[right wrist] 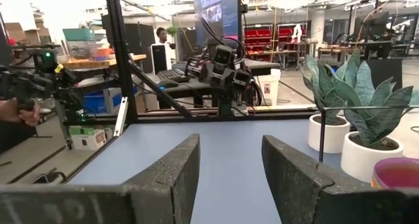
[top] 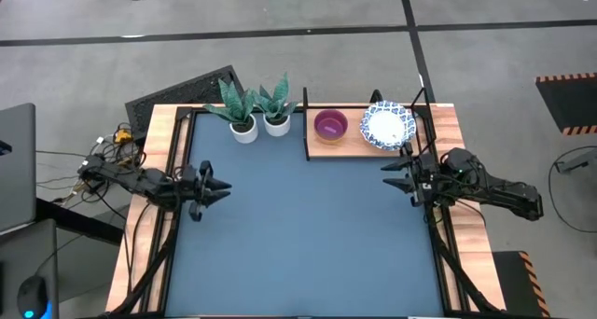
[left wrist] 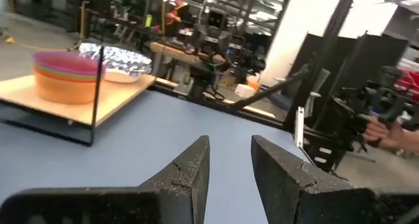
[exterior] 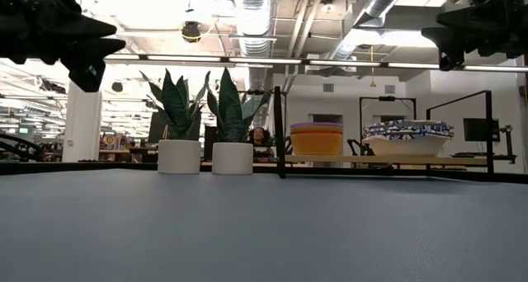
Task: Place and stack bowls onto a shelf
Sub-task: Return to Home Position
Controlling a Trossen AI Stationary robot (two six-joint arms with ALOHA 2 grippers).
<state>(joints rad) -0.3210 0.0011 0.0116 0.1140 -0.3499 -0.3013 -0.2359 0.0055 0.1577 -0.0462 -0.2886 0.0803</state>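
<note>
The shelf (top: 353,147), a light wooden board in a thin black frame, lies at the table's far right. On it stands a stack of small bowls (top: 330,125) with a purple one on top. To its right is a stack of white bowls with blue patterned rims (top: 388,125). The left wrist view shows both stacks: the small bowls (left wrist: 65,73) and the white bowls (left wrist: 123,60). My left gripper (top: 224,186) hovers open at the table's left edge. Over at the right edge my right gripper (top: 386,176) hovers open too. Neither has anything between its fingers.
Two potted plants in small white pots (top: 244,128) (top: 277,123) stand at the far edge, left of the shelf. A black upright post (exterior: 279,133) marks the shelf's left end. The blue-grey tabletop (top: 308,235) spreads between the two arms.
</note>
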